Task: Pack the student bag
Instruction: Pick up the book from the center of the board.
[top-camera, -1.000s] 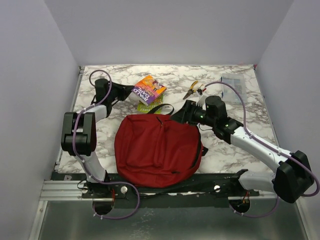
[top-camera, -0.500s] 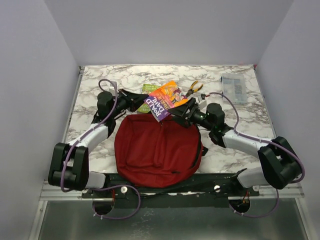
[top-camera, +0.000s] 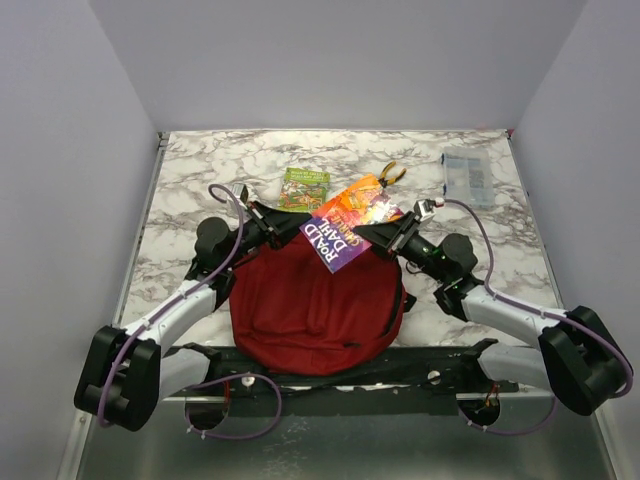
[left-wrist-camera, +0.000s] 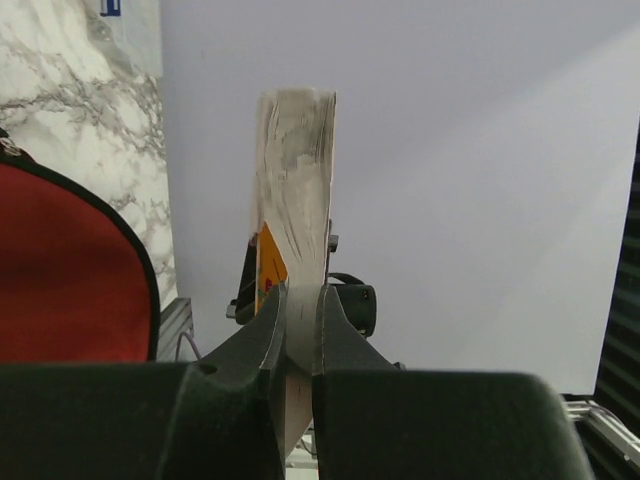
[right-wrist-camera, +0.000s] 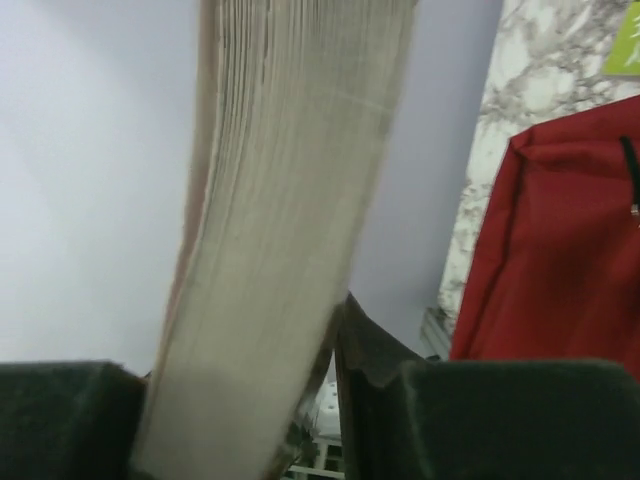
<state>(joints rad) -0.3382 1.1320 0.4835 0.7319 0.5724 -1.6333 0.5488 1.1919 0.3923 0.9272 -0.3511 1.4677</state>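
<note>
The student bag, a dark red backpack, lies flat at the near middle of the table. A purple and orange Roald Dahl book hangs above the bag's far edge, held from both sides. My left gripper is shut on its left edge; in the left wrist view the jaws pinch the book with the bag at the left. My right gripper grips the right edge; in the right wrist view the page block fills the gripper and a finger presses on it, the bag at the right.
A green book lies on the marble behind the bag, its corner showing as the green book in the right wrist view. Yellow-handled pliers lie at the back middle. A clear plastic box sits at the back right. Walls close in on three sides.
The left gripper lifted the Roald Dahl book off the green book and carried it nearer, over the bag. The right gripper came in and closed on its other edge.
</note>
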